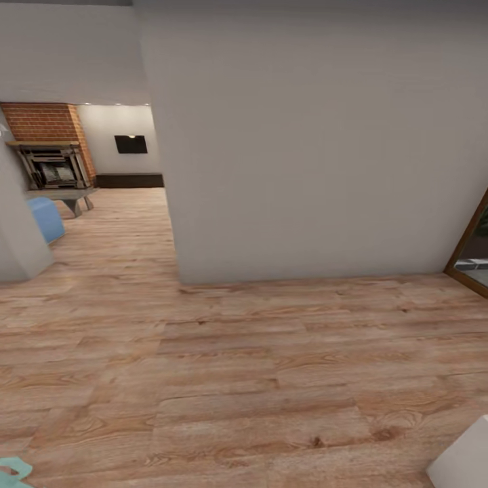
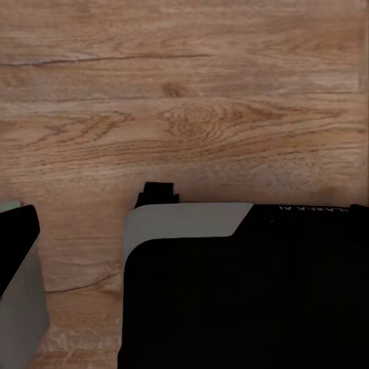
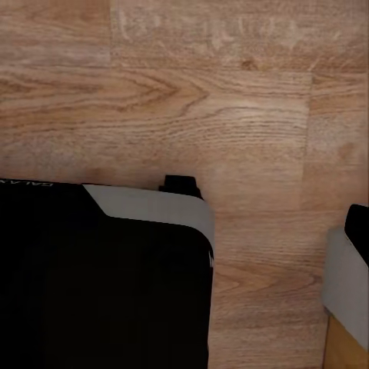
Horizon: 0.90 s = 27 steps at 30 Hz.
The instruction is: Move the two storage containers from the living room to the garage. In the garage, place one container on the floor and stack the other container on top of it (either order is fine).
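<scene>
A grey wall stands ahead on the wood floor; fireplace far left. Hand states: cannot tell.

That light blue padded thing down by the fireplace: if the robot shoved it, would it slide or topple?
The light blue seat would probably slide rather than topple: it looks low and rounded. The smooth wood-plank floor should give little resistance. Its weight cannot be judged; the wall corner hides part of it.

A grey wall blocks straight ahead; open wood floor leads left toward the fireplace.
</scene>
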{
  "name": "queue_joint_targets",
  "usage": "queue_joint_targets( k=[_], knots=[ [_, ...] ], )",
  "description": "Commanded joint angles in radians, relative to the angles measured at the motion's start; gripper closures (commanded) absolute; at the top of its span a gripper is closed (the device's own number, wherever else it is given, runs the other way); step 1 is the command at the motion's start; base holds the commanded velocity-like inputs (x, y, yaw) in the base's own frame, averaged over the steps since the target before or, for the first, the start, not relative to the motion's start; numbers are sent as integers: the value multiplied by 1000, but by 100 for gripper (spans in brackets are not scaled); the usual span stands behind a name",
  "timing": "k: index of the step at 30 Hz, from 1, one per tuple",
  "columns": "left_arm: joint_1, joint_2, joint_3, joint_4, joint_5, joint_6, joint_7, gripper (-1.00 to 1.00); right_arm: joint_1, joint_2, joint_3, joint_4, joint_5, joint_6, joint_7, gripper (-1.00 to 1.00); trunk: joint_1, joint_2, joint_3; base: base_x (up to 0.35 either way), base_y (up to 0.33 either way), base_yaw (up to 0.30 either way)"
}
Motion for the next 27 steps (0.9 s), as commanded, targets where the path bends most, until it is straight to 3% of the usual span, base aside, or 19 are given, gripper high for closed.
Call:
queue_joint_targets(
  k=[1, 8, 27],
  knots=[
    [-1, 0, 0, 0, 5, 2, 1, -100, -1, 1, 8, 3, -9, -6, -1, -100, 1, -1, -1, 323, 0, 45],
    [-1, 0, 0, 0, 5, 2, 1, -100, -1, 1, 8, 3, -9, -6, -1, -100, 1, -1, -1, 323, 0, 159],
    [-1, 0, 0, 0, 5, 2, 1, -100, -1, 1, 9, 3, -8, -6, -1, -100, 1, -1, -1, 323, 0, 265]
  ],
)
